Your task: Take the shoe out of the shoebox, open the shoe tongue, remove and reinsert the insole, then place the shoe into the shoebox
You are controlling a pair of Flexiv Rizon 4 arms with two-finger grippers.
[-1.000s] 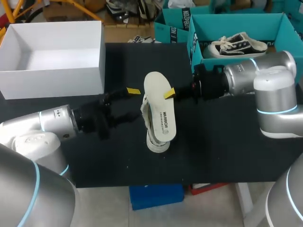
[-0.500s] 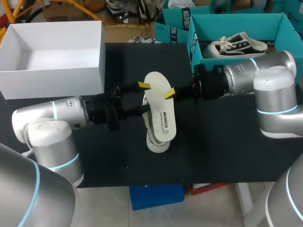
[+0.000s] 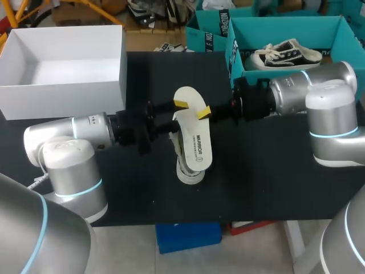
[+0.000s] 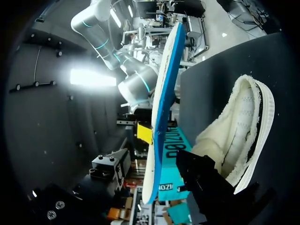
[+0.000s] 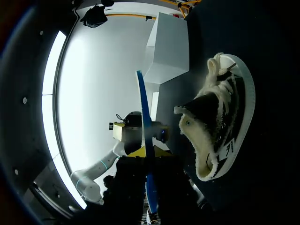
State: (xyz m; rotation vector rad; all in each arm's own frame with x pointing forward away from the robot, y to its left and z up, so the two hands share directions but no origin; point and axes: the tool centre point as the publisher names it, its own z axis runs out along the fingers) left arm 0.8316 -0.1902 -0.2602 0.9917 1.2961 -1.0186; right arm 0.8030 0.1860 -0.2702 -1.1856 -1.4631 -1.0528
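Note:
A white insole (image 3: 194, 134) with a blue underside is held roughly flat above the shoe (image 3: 185, 165), a black and white lace-up lying on the black table. My right gripper (image 3: 204, 113) comes in from the right and is shut on the insole's right edge. In the right wrist view the insole (image 5: 144, 117) shows edge-on, pinched in that gripper (image 5: 149, 161), beside the shoe (image 5: 220, 122). My left gripper (image 3: 178, 116) straddles the insole's left edge. In the left wrist view the insole (image 4: 164, 84) runs between its fingers (image 4: 164, 150); the yellow tip lies close to it and the other finger stands a little off.
An empty white box (image 3: 68, 85) sits at the back left of the table. A teal box (image 3: 236, 60) at the back right holds another black and white shoe (image 3: 285, 54). Bare black tabletop lies in front of the shoe.
My left arm has moved right, up to the insole, and its fingers have narrowed around the insole's left edge. The right arm, insole and shoe have stayed put.

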